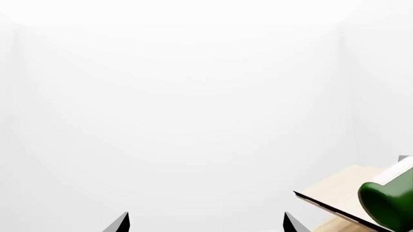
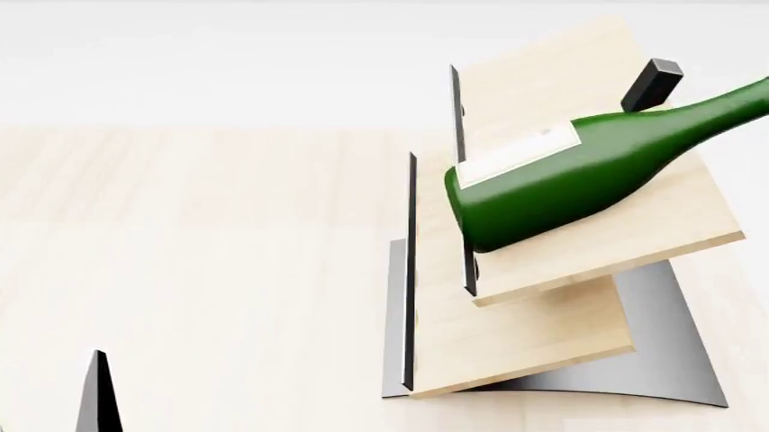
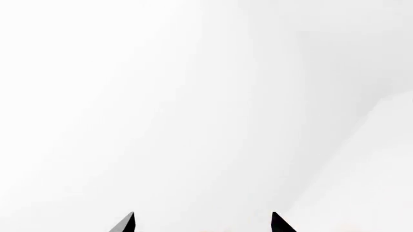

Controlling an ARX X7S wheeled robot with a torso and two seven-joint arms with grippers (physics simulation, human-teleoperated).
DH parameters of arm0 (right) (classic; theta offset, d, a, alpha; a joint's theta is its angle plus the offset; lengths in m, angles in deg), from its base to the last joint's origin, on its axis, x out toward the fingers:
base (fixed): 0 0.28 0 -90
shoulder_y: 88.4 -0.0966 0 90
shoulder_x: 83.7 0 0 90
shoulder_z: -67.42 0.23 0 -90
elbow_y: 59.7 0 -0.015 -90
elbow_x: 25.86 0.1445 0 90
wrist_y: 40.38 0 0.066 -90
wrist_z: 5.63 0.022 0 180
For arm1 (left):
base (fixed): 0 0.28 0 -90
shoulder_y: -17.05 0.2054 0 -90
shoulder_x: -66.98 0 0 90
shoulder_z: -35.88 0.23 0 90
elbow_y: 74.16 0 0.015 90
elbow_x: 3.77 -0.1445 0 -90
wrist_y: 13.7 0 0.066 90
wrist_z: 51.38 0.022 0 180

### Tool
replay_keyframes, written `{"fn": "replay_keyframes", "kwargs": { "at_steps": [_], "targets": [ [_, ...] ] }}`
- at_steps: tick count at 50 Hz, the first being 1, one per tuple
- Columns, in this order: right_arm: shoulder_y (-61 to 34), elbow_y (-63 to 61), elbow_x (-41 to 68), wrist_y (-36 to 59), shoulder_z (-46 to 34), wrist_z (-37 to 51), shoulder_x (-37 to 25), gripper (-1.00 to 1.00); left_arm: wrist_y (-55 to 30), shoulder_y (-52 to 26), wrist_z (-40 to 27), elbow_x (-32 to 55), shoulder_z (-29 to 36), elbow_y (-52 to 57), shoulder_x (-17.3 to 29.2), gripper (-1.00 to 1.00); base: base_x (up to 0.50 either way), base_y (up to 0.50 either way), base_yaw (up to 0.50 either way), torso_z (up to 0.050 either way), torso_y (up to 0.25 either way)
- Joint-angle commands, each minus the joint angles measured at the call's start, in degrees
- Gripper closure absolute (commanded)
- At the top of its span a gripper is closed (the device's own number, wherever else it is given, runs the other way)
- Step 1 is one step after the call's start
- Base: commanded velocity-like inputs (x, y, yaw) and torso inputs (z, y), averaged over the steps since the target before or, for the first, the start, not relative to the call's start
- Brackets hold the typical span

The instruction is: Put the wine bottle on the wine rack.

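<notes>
The dark green wine bottle [image 2: 577,175] lies on its side on the upper board of the wine rack [image 2: 529,333]. Its base rests against the dark metal strip, its cream label faces up, and its neck runs off the right edge of the head view. The left wrist view catches the bottle's base [image 1: 387,203] on the rack's board [image 1: 335,191], off to one side of my left gripper [image 1: 206,223], which is open and empty. My right gripper [image 3: 203,223] is open too, facing only white wall. One left fingertip [image 2: 99,396] shows low in the head view, far from the rack.
The rack stands on a light wood tabletop [image 2: 193,234] with a white wall behind. A small dark block [image 2: 653,81] sticks up just behind the bottle's shoulder; I cannot tell what it belongs to.
</notes>
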Motion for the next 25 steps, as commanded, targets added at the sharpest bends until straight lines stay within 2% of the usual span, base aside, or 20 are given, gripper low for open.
{"fn": "replay_keyframes", "kwargs": {
  "at_steps": [1,9,14,22,25],
  "targets": [
    [2.47,-4.63,-18.39,-5.92,-2.97,8.70,-3.04,-1.00,-0.41,-0.12,-0.14,-0.13,0.21,0.23,0.08,-1.00,0.00,0.00,0.00,0.000,0.000],
    [3.87,-10.09,-31.55,-8.26,-2.14,19.96,-8.36,-1.00,-0.20,0.04,-0.35,-0.15,0.11,0.47,0.25,-1.00,0.00,0.00,0.00,0.000,0.000],
    [5.05,-12.78,-46.87,-8.36,-0.07,34.17,-13.03,-1.00,-0.19,-0.13,-0.28,-0.24,0.42,0.22,0.13,-1.00,0.00,0.00,0.00,0.000,0.000],
    [8.41,-16.01,-54.96,-15.01,2.41,41.79,-18.04,-1.00,-0.32,-0.25,-0.30,-0.25,0.65,0.23,0.13,-1.00,0.00,0.00,0.00,0.000,0.000],
    [17.13,-18.65,-59.83,-15.61,12.88,46.34,-20.07,-1.00,-0.28,-0.20,-0.35,-0.33,0.73,0.26,0.14,-1.00,0.00,0.00,0.00,0.000,0.000]
  ]
}}
